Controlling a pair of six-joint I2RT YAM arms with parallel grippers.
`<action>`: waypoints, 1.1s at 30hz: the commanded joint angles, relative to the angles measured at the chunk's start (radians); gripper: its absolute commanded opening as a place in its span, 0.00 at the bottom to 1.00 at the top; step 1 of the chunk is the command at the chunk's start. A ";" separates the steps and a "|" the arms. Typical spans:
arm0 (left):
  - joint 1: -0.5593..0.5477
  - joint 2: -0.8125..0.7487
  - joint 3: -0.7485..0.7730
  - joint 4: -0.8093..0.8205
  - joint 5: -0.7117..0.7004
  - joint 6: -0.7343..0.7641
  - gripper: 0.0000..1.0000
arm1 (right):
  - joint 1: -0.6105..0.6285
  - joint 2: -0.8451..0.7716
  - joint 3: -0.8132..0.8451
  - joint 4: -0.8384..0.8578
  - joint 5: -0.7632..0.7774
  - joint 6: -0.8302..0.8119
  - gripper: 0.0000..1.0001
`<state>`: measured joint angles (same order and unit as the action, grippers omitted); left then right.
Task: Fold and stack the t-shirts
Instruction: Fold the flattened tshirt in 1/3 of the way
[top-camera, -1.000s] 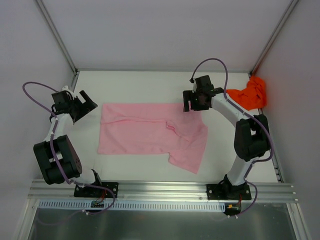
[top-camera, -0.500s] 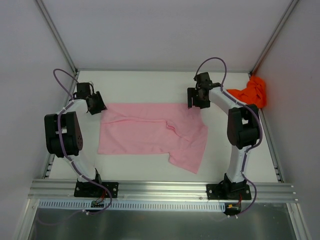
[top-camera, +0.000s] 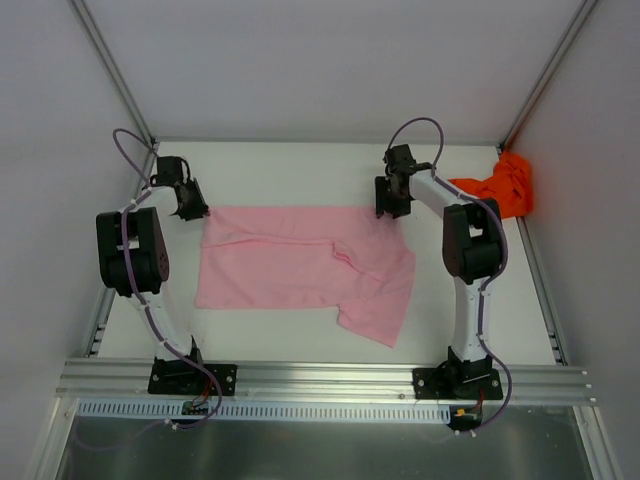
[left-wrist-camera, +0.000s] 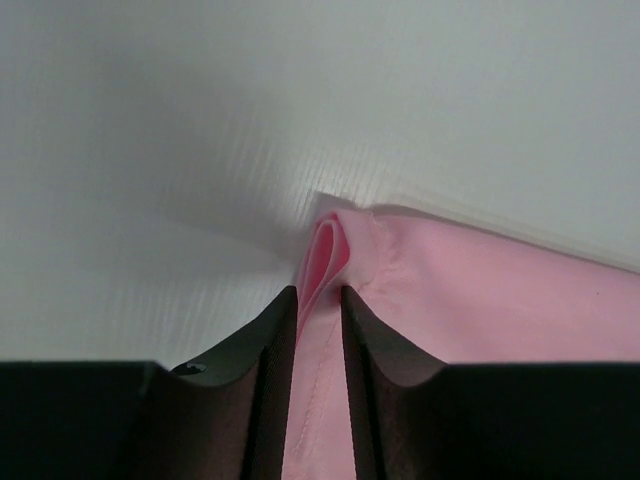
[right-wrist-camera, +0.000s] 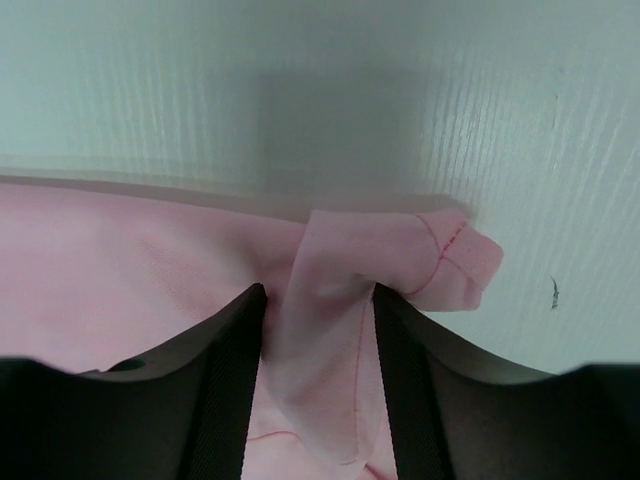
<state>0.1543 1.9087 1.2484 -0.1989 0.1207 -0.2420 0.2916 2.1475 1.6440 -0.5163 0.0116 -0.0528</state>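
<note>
Closing since earlier, left end effector (left-wrist-camera: 320, 295) and right end effector (right-wrist-camera: 320, 292) pinch pink t-shirt (top-camera: 290, 265).

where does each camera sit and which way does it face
Top external: fixed above and behind the robot, looking down on the table, pink t-shirt and orange t-shirt; left arm and right arm show whole.
Left wrist: on the left arm, looking past the left pincer at the shirt's far-left corner; only its fingers show.
Right wrist: on the right arm, looking past the right pincer at the far-right corner; only its fingers show.
Shared: all three see the pink t-shirt and the table.
</note>
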 joint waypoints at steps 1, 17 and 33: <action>-0.021 0.050 0.080 -0.049 -0.015 0.026 0.23 | -0.011 0.026 0.085 -0.047 0.024 0.010 0.49; -0.030 0.210 0.310 -0.137 -0.009 0.015 0.00 | -0.034 0.190 0.370 -0.169 0.059 -0.015 0.18; -0.048 0.518 0.891 -0.206 0.008 -0.026 0.00 | -0.065 0.394 0.703 -0.079 0.036 0.033 0.23</action>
<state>0.1104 2.4027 2.0438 -0.3882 0.1291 -0.2481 0.2344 2.5187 2.2745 -0.6590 0.0414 -0.0391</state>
